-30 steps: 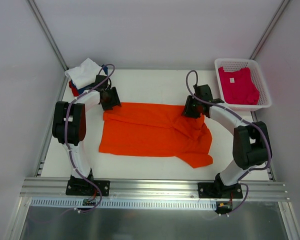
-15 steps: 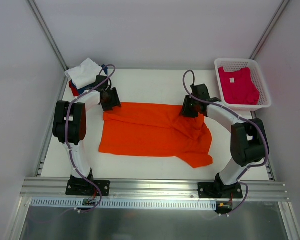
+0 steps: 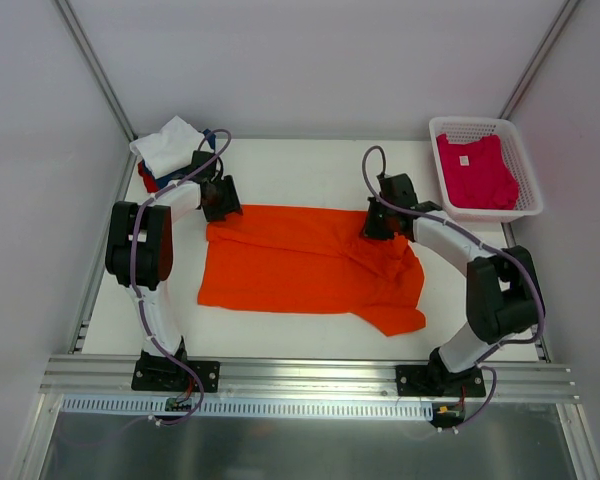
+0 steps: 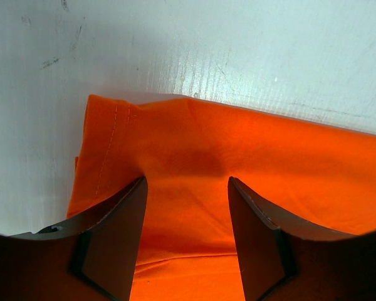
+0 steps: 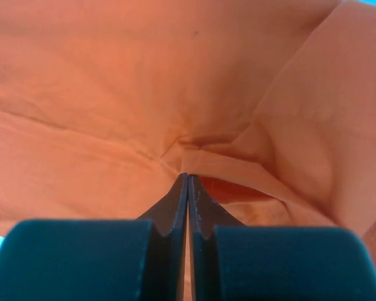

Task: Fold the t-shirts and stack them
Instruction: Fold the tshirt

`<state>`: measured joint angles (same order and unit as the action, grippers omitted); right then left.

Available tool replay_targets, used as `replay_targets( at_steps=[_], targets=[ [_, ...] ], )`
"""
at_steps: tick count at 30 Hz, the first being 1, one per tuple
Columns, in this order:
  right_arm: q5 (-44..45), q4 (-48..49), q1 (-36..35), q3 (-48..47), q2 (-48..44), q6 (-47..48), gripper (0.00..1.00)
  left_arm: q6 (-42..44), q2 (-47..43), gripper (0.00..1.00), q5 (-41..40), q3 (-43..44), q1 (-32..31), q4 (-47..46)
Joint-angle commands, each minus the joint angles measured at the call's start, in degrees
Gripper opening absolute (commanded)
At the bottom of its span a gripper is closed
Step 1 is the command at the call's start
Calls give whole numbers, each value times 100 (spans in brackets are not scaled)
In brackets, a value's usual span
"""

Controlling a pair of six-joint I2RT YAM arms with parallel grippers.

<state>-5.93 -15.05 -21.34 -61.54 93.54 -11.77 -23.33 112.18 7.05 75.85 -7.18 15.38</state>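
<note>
Under the orange t-shirt (image 3: 300, 265), white table (image 3: 310, 170). Spread mostly flat, that orange t-shirt, far edge fairly straight, right side rumpled, near-right part hanging toward the arm bases as a loose flap.

Off beyond the orange t-shirt's far-right corner, well apart from it: white mesh basket (image 3: 477, 122), magenta-pink t-shirt (image 3: 477, 172) lying inside, small white neck label facing up.

Beyond the far-left corner of the orange t-shirt, near but not touching: pile of folded t-shirts (image 3: 168, 145), white on top, a bit of red peeking out underneath.

Now down at that far-left corner of the orange t-shirt: left gripper (image 4: 187, 182), fingers (image 4: 113, 219) spread wide, beside the stitched hem. Tips on the cloth or just over it, cannot tell which. Nothing clamped.

Over at the far-right edge of the orange t-shirt: right gripper (image 5: 188, 179), fingers pressed tight together, tips buried in a pucker of orange cloth, creases fanning out from the pinch. Clamped on the orange t-shirt, by the look of it.
</note>
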Motion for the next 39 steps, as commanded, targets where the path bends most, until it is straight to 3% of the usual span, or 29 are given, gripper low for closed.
replay_targets(
  at_steps=[1, 12, 19, 25, 31, 35, 39],
  targets=[
    [198, -77, -159, 176, -739, -45, 0, 92, -56, 55, 77, 43, -29, -17],
    [778, -481, -836, 906, -2102, -440, 0, 75, -74, 55, 130, 35, -29, -17],
    [681, -455, -1205, 1372, -2261, -712, 0, 83, -100, 55, 130, 43, -29, -17],
    [909, -639, -1872, 1724, -2550, -976, 24, 92, -91, 55, 130, 17, -29, -17],
    [1778, -1394, -2427, 1531, -3156, -1020, 23, 92, -91, 55, 130, 17, -29, -8],
    [2447, -1615, -2349, 1137, -3254, -643, 26, 83, -82, 55, 174, 26, -29, -17],
    [2510, -1642, -1997, 811, -2824, -160, 27, 83, -117, 55, 174, 8, -29, -17]
  ],
)
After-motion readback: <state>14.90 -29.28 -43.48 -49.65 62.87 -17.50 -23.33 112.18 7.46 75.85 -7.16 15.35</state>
